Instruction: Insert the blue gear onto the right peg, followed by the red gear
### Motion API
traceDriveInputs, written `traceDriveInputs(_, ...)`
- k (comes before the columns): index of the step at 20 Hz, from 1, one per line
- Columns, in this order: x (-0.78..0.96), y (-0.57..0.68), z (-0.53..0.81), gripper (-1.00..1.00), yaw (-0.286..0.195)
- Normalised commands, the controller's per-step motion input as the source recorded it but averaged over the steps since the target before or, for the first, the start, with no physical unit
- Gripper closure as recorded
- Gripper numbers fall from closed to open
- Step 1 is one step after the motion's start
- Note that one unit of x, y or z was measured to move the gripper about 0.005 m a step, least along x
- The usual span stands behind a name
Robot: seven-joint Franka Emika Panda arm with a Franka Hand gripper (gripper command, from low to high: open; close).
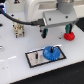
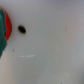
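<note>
with the blue gear point(image 1: 50, 52) seated on the plate point(image 1: 34, 59) near the desk's point(image 1: 12, 67) front edge, open jaws are beside the red gear point(image 1: 69, 36), next needing a grasp and carriage onto it.

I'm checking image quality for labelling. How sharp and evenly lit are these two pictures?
Exterior view: low detail, soft edges, even light; blue gear and red gear stay readable, faint shadows on the white table. Wrist view: heavily blurred; only a red-green smear and a dark spot register.
</note>
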Motion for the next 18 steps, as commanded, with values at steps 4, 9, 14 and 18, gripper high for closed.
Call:
traceDriveInputs(4, -0.51, 0.34, 0.0, -1.0, 0.0)
traceDriveInputs(9, 0.28, 0.24, 0.04, -1.0, 0.0)
traceDriveInputs(14, 0.13, 0.07, 0.03, -1.0, 0.0)
traceDriveInputs(18, 0.48, 0.37, 0.09, -1.0, 0.0)
